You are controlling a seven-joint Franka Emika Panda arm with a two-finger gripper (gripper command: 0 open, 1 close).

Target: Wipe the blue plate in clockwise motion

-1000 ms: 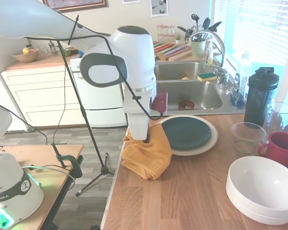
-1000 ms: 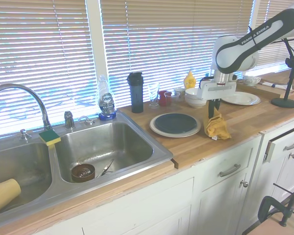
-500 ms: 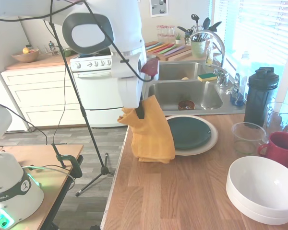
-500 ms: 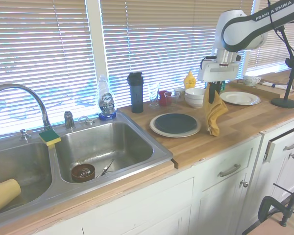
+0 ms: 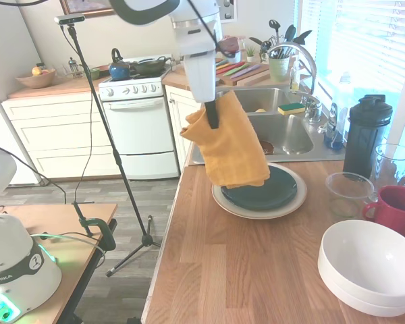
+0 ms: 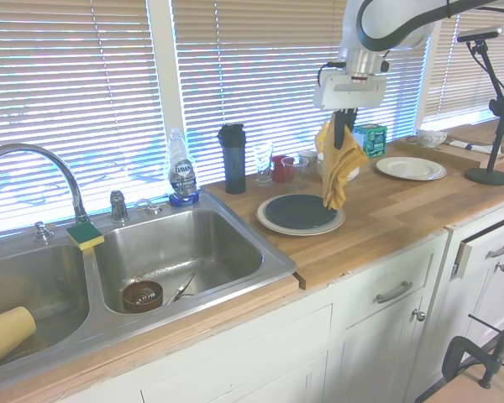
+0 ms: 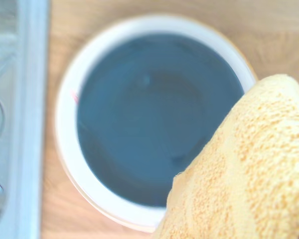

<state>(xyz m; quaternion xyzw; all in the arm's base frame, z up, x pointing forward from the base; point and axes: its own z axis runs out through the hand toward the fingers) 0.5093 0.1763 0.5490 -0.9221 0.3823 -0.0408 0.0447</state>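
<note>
The blue plate [image 5: 273, 189] [image 6: 298, 211] [image 7: 154, 114] is a dark teal disc resting on a larger cream plate [image 5: 293, 202] [image 6: 273, 225] [image 7: 67, 134] on the wooden counter beside the sink. My gripper [image 5: 211, 115] [image 6: 345, 126] is shut on a yellow cloth [image 5: 231, 145] [image 6: 337, 168] [image 7: 249, 174]. The cloth hangs in the air above the plate's edge, well clear of the counter, and hides part of the plate in the first exterior view.
A steel sink [image 5: 270, 128] [image 6: 176, 252] lies just beyond the plates. White bowls [image 5: 368, 266], a red mug [image 5: 395, 208], a clear cup [image 5: 347, 192] and a black shaker bottle [image 5: 366, 135] stand on the counter to one side. Another white plate [image 6: 410, 168] lies farther along.
The gripper has risen and carried the yellow cloth from the counter beside the plates up and over toward the blue plate; the cloth now hangs free in the air.
</note>
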